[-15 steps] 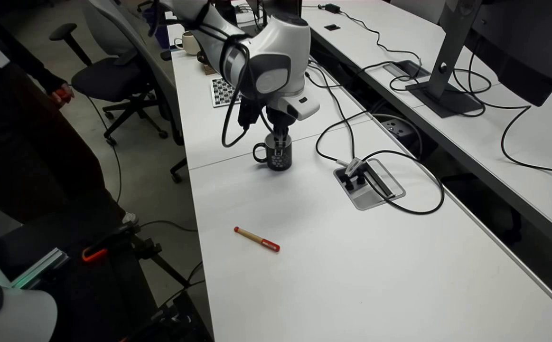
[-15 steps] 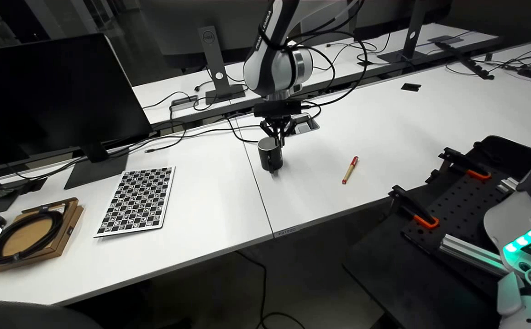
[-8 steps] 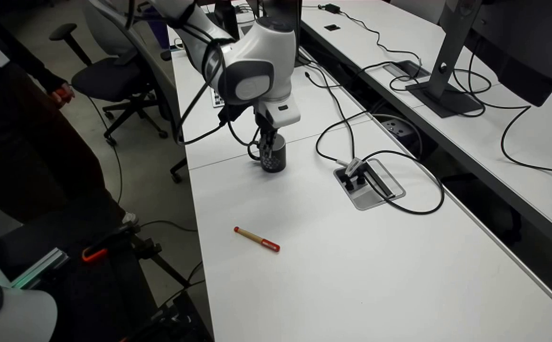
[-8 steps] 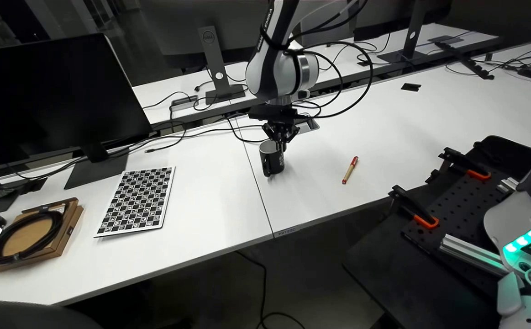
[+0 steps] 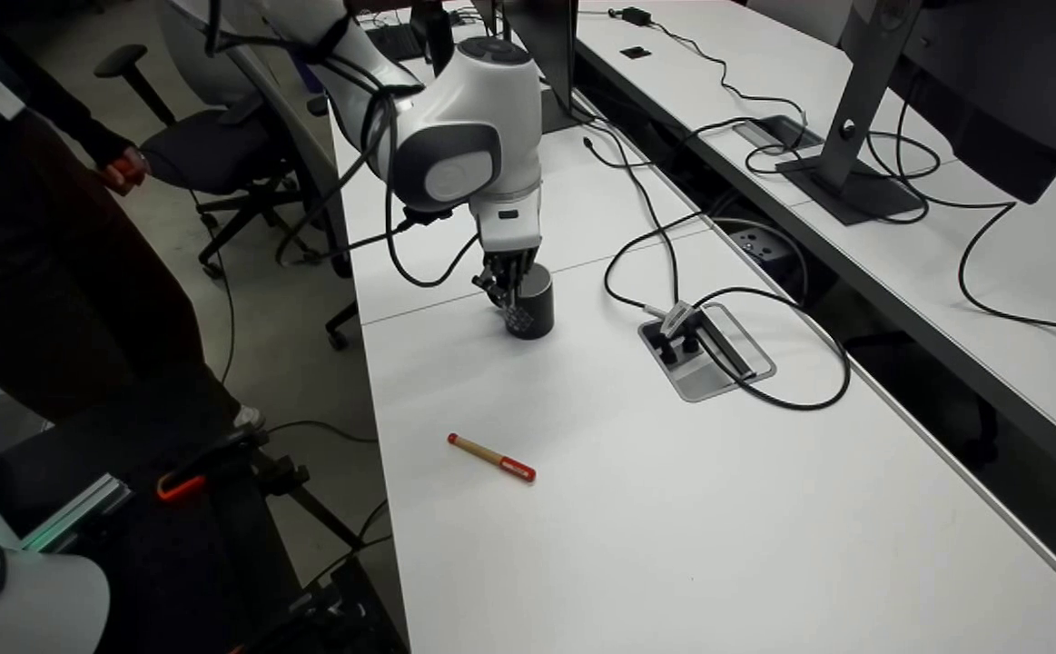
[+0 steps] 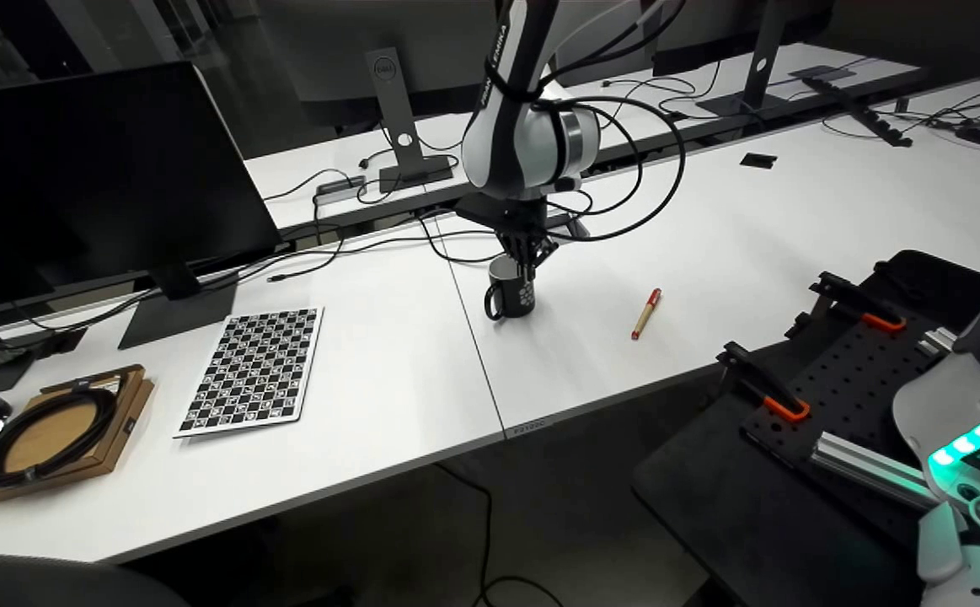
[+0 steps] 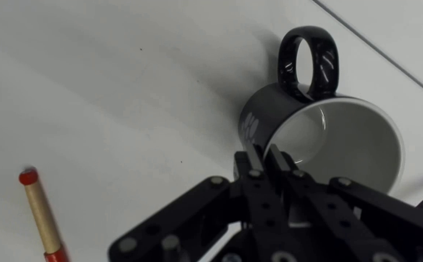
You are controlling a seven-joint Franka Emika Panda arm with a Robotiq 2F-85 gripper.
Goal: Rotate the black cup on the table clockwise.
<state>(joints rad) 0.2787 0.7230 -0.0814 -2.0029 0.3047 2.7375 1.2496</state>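
Note:
The black cup [image 7: 269, 109] stands upright on the white table [image 5: 655, 509], with its pale inside and side handle showing in the wrist view. My gripper [image 7: 263, 149] is shut on the cup's wall at the rim, one finger inside and one outside. In an exterior view the handle of the cup [image 5: 538, 304] is out of sight. Another exterior view has the handle pointing to the lower left of the cup [image 6: 510, 299], and the gripper [image 6: 527, 276] comes down onto its rim from above.
A red and wood-coloured pen [image 5: 491, 457] lies nearer the table's front. A socket panel [image 5: 707, 354] with looping cables is set in the table beyond the cup. A checkered board [image 6: 252, 369] and a monitor [image 6: 102, 194] stand along the same desk row.
The cup has turned clockwise seen from above, its handle swinging round and out of sight in an exterior view. My wrist turned with it, and the cup shifted slightly.

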